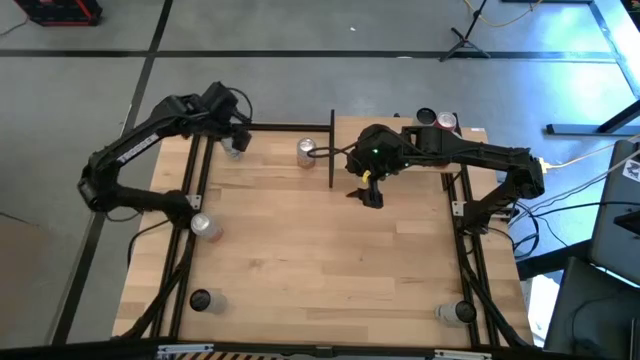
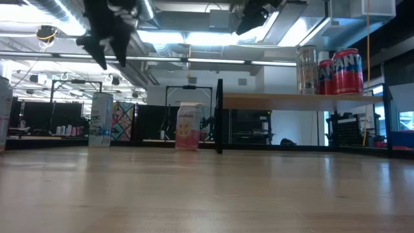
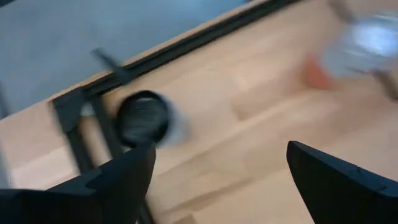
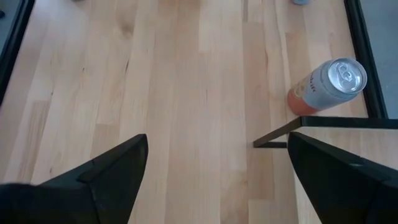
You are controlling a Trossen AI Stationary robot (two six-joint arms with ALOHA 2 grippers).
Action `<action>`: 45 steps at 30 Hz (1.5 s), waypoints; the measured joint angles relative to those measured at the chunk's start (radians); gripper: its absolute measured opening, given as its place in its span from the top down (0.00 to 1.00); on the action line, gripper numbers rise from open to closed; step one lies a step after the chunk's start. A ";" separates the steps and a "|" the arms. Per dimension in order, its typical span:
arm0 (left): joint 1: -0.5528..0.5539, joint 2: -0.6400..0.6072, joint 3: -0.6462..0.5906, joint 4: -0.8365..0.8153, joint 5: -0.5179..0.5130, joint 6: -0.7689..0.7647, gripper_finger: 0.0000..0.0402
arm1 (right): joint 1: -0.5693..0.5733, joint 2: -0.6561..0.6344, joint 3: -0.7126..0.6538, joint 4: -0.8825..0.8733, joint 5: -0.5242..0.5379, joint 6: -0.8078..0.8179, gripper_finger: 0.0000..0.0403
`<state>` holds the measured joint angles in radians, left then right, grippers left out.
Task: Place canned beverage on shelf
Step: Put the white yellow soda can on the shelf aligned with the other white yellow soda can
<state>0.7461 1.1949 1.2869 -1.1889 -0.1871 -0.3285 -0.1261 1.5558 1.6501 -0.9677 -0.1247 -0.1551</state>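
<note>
The shelf (image 2: pixel 297 100) stands at the table's far right, a pale panel (image 1: pixel 348 132) on black posts, with three cans (image 2: pixel 347 71) upright on it. A pink can (image 1: pixel 306 151) stands on the table just left of the shelf's post, also in the right wrist view (image 4: pixel 326 84). A white can (image 1: pixel 237 143) stands at the far left. My left gripper (image 1: pixel 238 135) hovers open above the white can (image 3: pixel 144 118). My right gripper (image 1: pixel 370 190) hangs open in front of the shelf, nothing between its fingers (image 4: pixel 217 149).
More cans stand on the table: one at the left edge (image 1: pixel 203 226), one at the near left corner (image 1: pixel 200 300), one at the near right corner (image 1: pixel 455 312). The table's middle is bare wood. Black frame rails run along both sides.
</note>
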 joint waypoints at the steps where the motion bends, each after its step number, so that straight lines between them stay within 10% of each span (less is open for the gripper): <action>1: -0.020 -0.018 0.000 0.000 0.037 0.012 0.12 | 0.000 0.000 0.000 0.001 0.000 0.000 0.07; 15: -0.431 -0.113 0.000 0.016 0.372 0.063 0.12 | 0.002 0.000 0.000 0.053 -0.018 0.136 0.07; 25: -0.705 -0.108 0.023 0.087 0.268 -0.047 0.12 | 0.081 0.000 0.000 0.094 0.047 0.259 0.07; 36: -1.039 -0.018 0.209 -0.014 0.061 -0.465 0.12 | 0.243 0.000 0.000 -0.005 0.090 0.330 0.07; 45: -1.262 0.078 0.256 -0.144 0.139 -0.924 0.12 | 0.445 0.000 0.000 -0.069 0.090 0.387 0.07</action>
<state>-0.5161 1.2732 1.5425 -1.3325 -0.0486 -1.2524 0.3187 1.5555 1.6501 -1.0363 -0.0348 0.2315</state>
